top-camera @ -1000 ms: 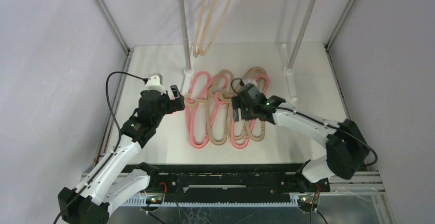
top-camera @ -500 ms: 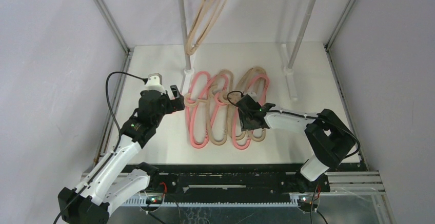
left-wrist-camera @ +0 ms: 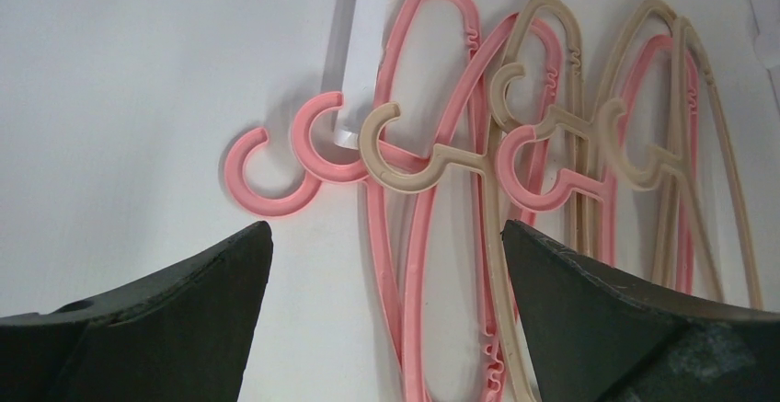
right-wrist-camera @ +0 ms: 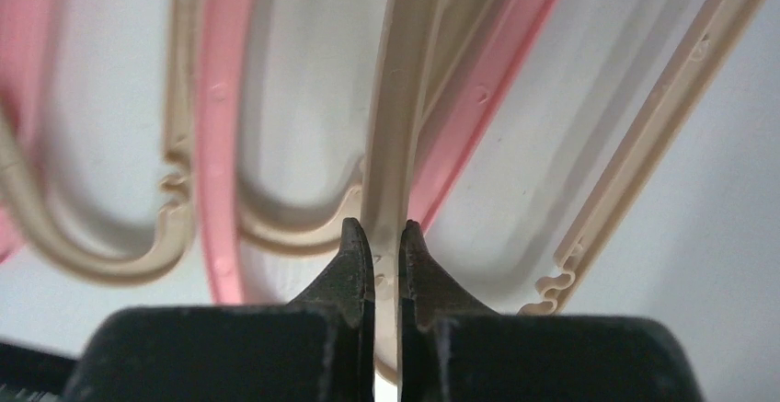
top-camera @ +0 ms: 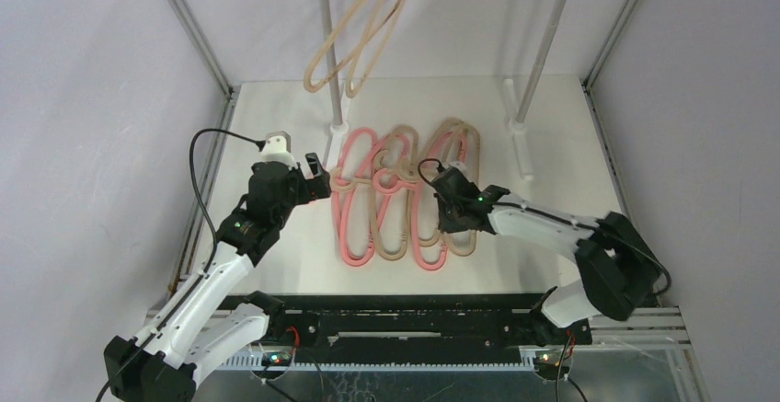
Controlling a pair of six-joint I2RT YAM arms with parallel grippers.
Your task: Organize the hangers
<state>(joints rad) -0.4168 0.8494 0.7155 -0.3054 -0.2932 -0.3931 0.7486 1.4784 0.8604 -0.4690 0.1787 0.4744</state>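
**Two hung, roughly six left on the surface**

Two thin beige plastic hangers with rounded outlines (top-camera: 354,48) hang at 12 o'clock, up beside the grey upright pole (top-camera: 328,52) at 11 o'clock. Count those as done. The rest of the job is the heap (top-camera: 391,200) of about six more hangers, salmon pink and beige, lying flat at the centre of the white surface (top-camera: 276,108). They overlap one another, with their long sides running 12 to 6 and their small hooks curling toward 9 o'clock. By that count you are about a quarter of the way through.

Your right tool (right-wrist-camera: 386,236) is clamped tight on the thin bar of one beige hanger (right-wrist-camera: 400,98), on the 3 o'clock side of the heap. A pink bar lies just beside it and seems to pass partly beneath. You cannot tell from these views whether the gripped hanger is off the surface yet.

Your left tool (top-camera: 319,179) hovers at the 9 o'clock edge of the heap, over the hooks. Its jaws are spread wide with nothing between them.

The hooks and shoulders look interlaced. Lifting the held hanger will likely drag its neighbours unless you free its hook first.
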